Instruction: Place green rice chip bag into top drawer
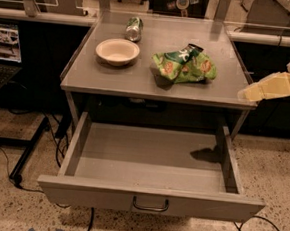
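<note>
The green rice chip bag (184, 65) lies crumpled on the table (112, 82), right of a cream bowl (117, 51) and a tipped can (134, 28); the top drawer (151, 160) below stands pulled open; the gripper (247, 93) hovers at the table's right edge; whether it is parted or closed cannot be told.

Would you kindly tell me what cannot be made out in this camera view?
- The gripper, at the right edge by the front right corner of the table: its arm is cut off by the frame edge.
- The green rice chip bag on the table: lettering too crumpled to read.
- The top drawer, open: its back is shadowed under the table.
- The can behind the bowl: label too small to read.
</note>
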Tool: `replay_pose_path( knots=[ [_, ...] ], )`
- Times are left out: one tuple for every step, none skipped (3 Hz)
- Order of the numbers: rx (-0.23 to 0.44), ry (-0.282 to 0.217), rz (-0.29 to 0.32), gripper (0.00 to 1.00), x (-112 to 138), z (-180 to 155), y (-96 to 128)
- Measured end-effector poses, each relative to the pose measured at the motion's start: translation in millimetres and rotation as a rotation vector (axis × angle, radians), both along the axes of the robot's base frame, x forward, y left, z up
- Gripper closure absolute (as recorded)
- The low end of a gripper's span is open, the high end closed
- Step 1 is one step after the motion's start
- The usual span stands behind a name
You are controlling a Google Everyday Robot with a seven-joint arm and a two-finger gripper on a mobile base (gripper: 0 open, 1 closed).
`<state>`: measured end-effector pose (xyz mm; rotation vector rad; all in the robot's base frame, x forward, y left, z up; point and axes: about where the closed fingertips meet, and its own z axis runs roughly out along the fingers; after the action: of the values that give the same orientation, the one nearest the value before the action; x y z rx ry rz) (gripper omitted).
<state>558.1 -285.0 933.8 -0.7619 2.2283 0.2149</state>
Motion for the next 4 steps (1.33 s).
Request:
replay_pose_path(
  knots=[
    [0.034, -0.022, -0.017, 0.0, 10.2, -9.9, 7.7],
    [0.076, -0.088, 0.056, 0.0, 57.9, -17.3, 53.6],
    [0.106, -0.118, 0.117, 0.0, 86.9, -21.9, 90.1],
    [0.117, -0.129, 0.173, 0.0, 108.5, -28.1, 124.0]
  ],
)
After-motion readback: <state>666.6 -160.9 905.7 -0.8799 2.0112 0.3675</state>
